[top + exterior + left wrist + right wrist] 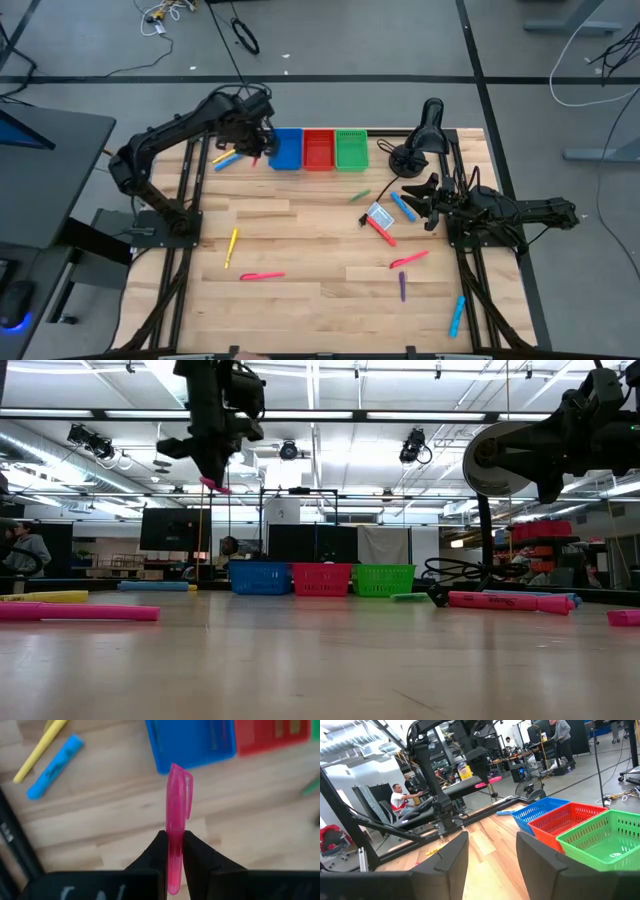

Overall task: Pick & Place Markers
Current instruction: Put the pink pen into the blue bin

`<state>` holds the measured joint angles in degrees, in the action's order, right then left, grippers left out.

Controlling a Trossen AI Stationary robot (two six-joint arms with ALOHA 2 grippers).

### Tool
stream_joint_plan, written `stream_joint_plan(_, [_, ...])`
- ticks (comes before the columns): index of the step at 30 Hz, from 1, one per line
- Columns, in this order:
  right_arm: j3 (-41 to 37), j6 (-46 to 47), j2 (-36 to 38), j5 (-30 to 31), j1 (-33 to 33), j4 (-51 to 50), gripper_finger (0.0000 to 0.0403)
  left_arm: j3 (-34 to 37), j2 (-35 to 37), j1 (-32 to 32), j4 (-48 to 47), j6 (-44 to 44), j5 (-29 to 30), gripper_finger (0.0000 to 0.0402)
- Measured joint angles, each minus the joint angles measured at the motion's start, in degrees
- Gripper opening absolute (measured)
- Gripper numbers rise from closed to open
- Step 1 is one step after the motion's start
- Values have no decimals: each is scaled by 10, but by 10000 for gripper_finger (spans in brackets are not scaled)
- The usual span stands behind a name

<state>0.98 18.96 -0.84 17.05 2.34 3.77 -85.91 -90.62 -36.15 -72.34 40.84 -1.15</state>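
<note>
My left gripper hangs above the table just left of the blue bin and is shut on a pink marker. The low view shows it high up. My right gripper waits open at the table's right side, near a blue marker and a red marker. Other markers lie flat: yellow and blue, yellow, pink, green, pink, purple, blue. My left gripper pinches the pink marker by its barrel between the two fingers. The marker lies along the fingers, and its capped end with the clip sticks out past the fingertips. The fingers point down from above. The marker is lifted clear, its tip slanting below the gripper.
Blue, red and green bins stand in a row at the table's far edge. A small white-and-blue card lies by the red marker. A black stand sits at the far right corner. People show in the room beyond.
</note>
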Motion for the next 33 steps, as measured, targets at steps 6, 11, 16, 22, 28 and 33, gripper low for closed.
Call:
stream_joint_plan(6, [0, 0, 0, 0, 0, 0, 166, 0, -31, -26, 48, -8, 1, 37])
stream_joint_plan(11, [0, 0, 0, 0, 0, 0, 166, 0, -59, -40, 108, -10, -12, 37])
stream_joint_plan(16, [0, 0, 0, 0, 0, 0, 166, 0, -83, -51, 140, -10, -6, 37])
stream_joint_plan(22, [0, 0, 0, 0, 0, 0, 166, 0, -109, -61, 169, -10, 35, 37])
stream_joint_plan(28, [0, 0, 0, 0, 0, 0, 166, 0, -131, -64, 192, -6, 49, 37])
stream_joint_plan(33, [0, 0, 0, 0, 0, 0, 166, 0, -136, -69, 231, 3, 60, 37])
